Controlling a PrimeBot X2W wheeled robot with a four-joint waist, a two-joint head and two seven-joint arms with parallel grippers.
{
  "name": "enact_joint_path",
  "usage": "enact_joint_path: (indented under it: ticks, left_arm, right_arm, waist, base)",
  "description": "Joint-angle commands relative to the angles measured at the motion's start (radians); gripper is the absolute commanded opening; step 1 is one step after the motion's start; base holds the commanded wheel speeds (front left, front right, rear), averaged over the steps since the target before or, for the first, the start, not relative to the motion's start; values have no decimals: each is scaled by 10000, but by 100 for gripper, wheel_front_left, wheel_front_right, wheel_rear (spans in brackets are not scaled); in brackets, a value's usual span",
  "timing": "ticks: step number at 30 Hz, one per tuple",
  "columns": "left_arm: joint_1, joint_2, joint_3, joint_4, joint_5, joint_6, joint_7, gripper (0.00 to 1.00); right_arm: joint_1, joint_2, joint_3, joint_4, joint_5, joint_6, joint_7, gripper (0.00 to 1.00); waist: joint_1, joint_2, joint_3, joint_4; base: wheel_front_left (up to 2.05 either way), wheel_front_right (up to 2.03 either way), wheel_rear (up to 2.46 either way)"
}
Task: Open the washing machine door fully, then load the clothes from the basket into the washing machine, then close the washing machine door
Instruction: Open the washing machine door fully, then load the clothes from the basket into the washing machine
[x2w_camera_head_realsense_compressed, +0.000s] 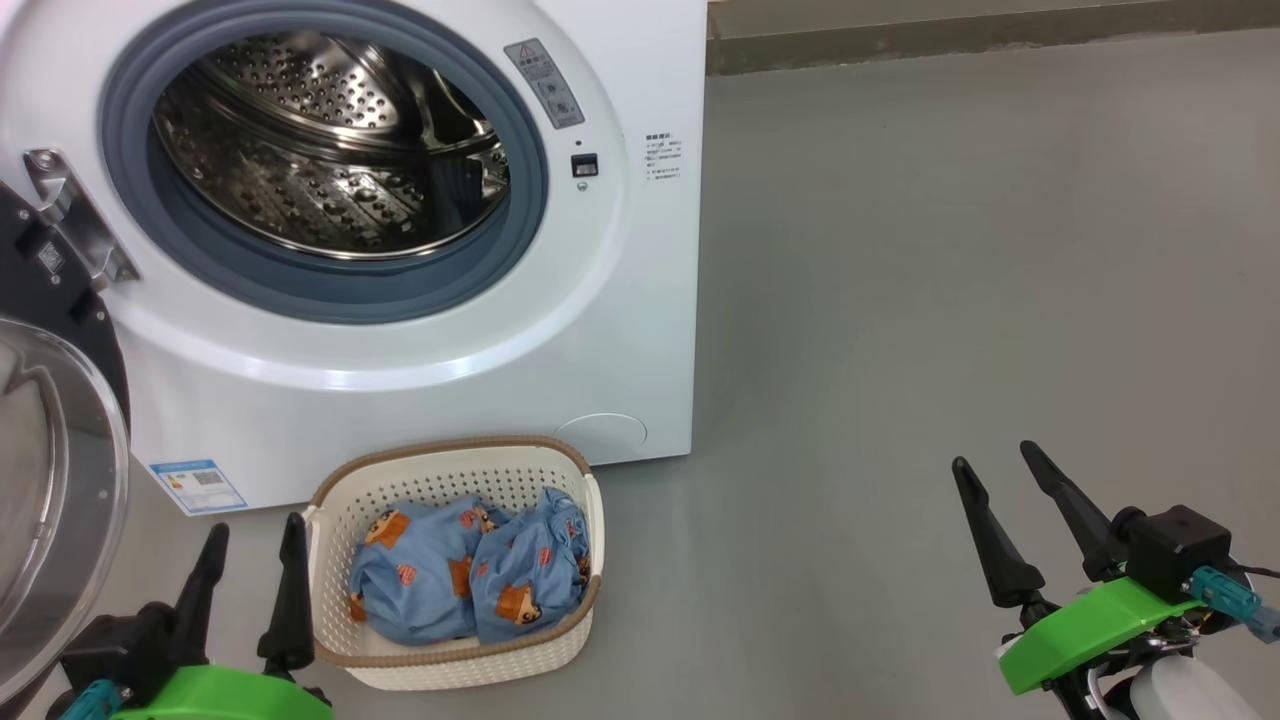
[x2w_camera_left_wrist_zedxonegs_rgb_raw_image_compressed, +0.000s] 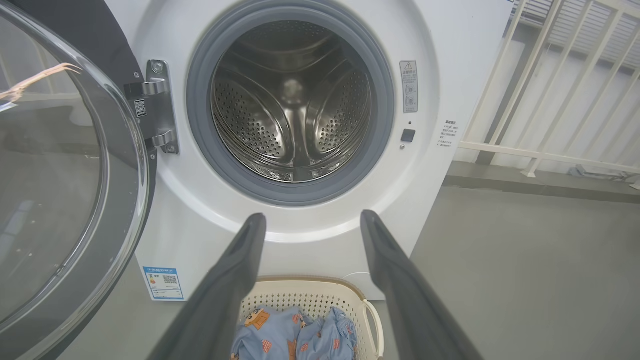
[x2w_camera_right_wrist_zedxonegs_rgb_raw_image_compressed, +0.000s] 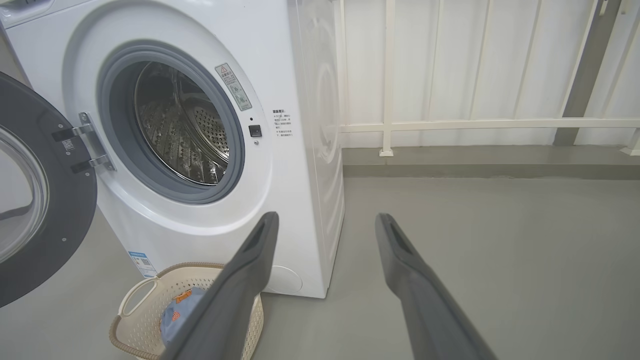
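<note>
Washing machine (x2w_camera_head_realsense_compressed: 450, 350), upper left, bore a blue QR-code label (x2w_camera_head_realsense_compressed: 197, 485), text unreadable; left gripper (x2w_camera_head_realsense_compressed: 256, 525) and right gripper (x2w_camera_head_realsense_compressed: 994, 456) gaped empty.

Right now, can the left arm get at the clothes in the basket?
Probably yes: the left gripper stands open right beside the basket, and the clothes lie uncovered inside it.

The washing machine door (x2w_camera_head_realsense_compressed: 45, 470) is cut off at left; blue label (x2w_camera_head_realsense_compressed: 197, 485) unreadable.
</note>
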Motion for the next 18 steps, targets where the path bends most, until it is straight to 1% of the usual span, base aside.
enact_joint_path:
  ticks: [1, 18]
  left_arm:
    - [-222, 237, 331, -195, 1, -37, -117, 100]
    - [-221, 273, 247, -211, 98, 33, -197, 100]
  right_arm:
    - [-305, -199, 66, -266, 0, 56, -124, 100]
    - [-342, -163, -123, -306, -92, 56, -124, 100]
  waist:
    - [0, 0, 1, 21]
    - [0, 0, 63, 176]
  base:
    - [0, 0, 0]
    - [0, 0, 0]
